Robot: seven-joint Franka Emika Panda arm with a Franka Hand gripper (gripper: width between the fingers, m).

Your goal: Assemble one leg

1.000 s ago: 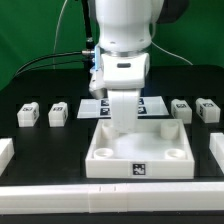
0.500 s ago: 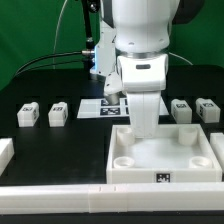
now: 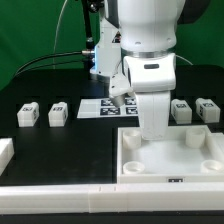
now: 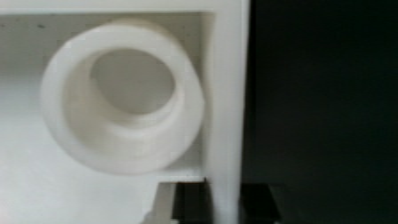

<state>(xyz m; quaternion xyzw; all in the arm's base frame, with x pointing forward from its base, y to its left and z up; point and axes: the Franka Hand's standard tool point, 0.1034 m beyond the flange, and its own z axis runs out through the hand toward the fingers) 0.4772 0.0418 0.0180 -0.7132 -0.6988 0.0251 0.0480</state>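
The gripper (image 3: 153, 132) is lowered onto the far wall of the square panel (image 3: 145, 175), close to one of its corners. In the wrist view that wall (image 4: 224, 90) is seen running straight beneath the tool, with a round corner socket (image 4: 121, 100) just inside it and the black table (image 3: 70, 150) just outside it. The wall appears to be straddled, with the fingertips showing on both sides, and it is clamped.

No leg is held. The nearest leg (image 3: 181, 110) lies on its side on the table just beyond the gripper, toward the exterior view's right, with a second leg (image 3: 207, 109) beside it, farther out. Two more legs (image 3: 58, 114) (image 3: 28, 115) lie well apart from the gripper on the exterior view's left. The marker board (image 3: 100, 107) lies between the two pairs, behind the gripper.

The step in hand is judged to be the positioning of the panel, an early stage, since all four sockets look unfilled. For the next move the wall would have to be let go and the tool lifted clear. One leg, probably the nearest, would then have to be approached from above, gripped across its sides, carried over a socket, and seated squarely. A tilted entry could jam the leg at the socket's rim.
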